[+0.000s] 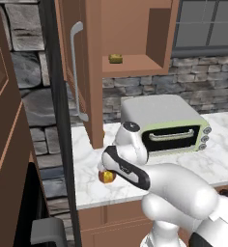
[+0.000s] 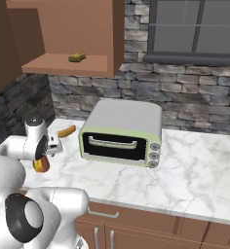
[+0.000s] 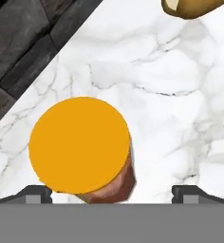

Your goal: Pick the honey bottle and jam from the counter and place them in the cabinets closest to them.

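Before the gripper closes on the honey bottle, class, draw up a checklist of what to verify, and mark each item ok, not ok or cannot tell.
1. Gripper open, fingertips wide apart in the hand view: ok.
2. Honey bottle upright on the counter, cap facing the hand camera: ok.
3. Bottle centred between the fingertips: not ok, it sits toward the left tip.
4. Fingers low enough to straddle the bottle's body: cannot tell.
5. Nearby brown piece apart from the bottle: ok.
6. Cabinet above is open, its shelf holding a small yellowish lump with room beside it: ok.
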Available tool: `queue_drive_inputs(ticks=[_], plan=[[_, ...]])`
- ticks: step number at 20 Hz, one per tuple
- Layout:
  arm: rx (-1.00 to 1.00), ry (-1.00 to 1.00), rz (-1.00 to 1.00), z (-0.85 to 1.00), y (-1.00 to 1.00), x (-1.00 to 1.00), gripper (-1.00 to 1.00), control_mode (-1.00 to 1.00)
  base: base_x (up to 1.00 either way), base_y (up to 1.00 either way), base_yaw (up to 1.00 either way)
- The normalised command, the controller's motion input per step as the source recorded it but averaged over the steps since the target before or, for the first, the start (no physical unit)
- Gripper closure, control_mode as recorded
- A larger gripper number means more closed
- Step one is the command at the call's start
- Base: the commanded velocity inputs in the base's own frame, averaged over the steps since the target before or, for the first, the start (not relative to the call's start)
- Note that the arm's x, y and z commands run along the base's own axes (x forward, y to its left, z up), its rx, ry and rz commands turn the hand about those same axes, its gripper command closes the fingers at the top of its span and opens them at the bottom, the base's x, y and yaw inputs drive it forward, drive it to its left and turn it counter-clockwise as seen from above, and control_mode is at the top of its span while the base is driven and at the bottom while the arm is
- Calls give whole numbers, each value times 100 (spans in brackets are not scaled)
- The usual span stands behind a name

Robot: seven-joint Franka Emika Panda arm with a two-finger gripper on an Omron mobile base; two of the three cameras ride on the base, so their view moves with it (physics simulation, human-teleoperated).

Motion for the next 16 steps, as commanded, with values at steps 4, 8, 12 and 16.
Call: queue_drive_inputs(ticks=[4,8,12,16], plan=[[1,0,6,-33,18,23,-100,-100,0,0,0],[0,0,6,-33,17,19,-100,-100,0,0,0],[-1,2,3,-26,30,17,100,-100,0,0,0],[0,1,0,-1,4,2,100,-100,0,0,0]])
